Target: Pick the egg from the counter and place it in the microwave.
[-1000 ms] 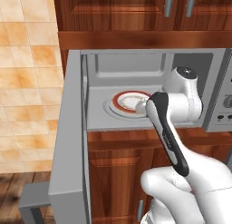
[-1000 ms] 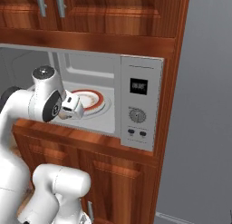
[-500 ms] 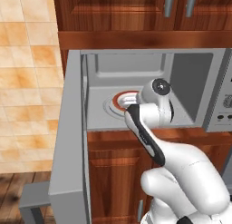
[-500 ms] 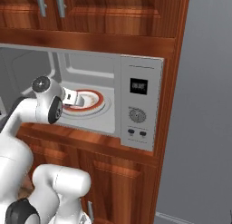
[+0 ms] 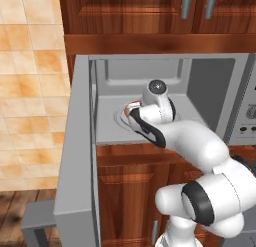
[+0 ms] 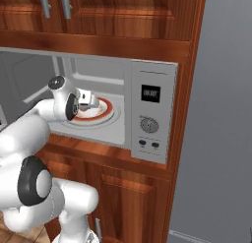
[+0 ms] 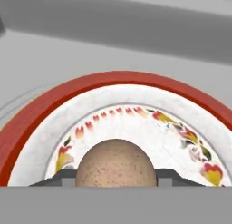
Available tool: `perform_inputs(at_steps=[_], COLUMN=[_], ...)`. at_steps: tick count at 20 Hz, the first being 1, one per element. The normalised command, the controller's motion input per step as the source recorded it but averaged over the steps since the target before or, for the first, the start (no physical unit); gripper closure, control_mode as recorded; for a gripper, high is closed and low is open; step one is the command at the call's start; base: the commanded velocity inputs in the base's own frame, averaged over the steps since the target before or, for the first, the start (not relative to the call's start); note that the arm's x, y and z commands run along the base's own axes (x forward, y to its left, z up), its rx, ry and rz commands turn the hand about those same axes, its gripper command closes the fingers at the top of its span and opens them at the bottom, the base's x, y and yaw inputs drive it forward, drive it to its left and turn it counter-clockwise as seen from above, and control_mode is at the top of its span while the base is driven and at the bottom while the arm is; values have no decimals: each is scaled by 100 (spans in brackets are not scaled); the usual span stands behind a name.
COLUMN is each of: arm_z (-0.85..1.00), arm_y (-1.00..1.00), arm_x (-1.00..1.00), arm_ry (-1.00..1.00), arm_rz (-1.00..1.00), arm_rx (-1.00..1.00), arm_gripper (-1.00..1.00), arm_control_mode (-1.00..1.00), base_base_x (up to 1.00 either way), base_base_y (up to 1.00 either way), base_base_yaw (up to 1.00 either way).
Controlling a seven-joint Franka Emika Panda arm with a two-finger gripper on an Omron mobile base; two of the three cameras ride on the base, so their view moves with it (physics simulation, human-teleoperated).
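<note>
Egg (image 7: 116, 163): tan, speckled, held between the clenched jaws of the gripper (image 6: 91, 99), over a plate (image 7: 136, 109) with a red rim and a painted floral band. Plate: resting on the floor of the microwave (image 6: 153, 119) cavity. Microwave: silver-grey, door (image 5: 75, 156) swung open to the left, control panel at right, set among reddish-brown wood cabinets (image 5: 125, 13). Arm: white, reaching into the cavity.
</note>
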Motion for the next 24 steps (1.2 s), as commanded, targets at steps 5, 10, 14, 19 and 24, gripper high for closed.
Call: perform_inputs(at_steps=[5,10,14,19,24], arm_z=[-50,-47,-62,-50,-26], arm_y=[0,-2,0,0,-1], arm_x=[35,19,0,-3,-9], arm_ry=[18,10,14,7,1], arm_rz=[0,0,0,0,0], arm_rx=[-1,0,0,0,0], arm_gripper=[100,100,-100,-100,-100], arm_control_mode=[-100,-100,-100,-100,-100], base_base_x=[0,0,0,0,0], base_base_y=[0,0,0,0,0], base_base_yaw=[0,0,0,0,0])
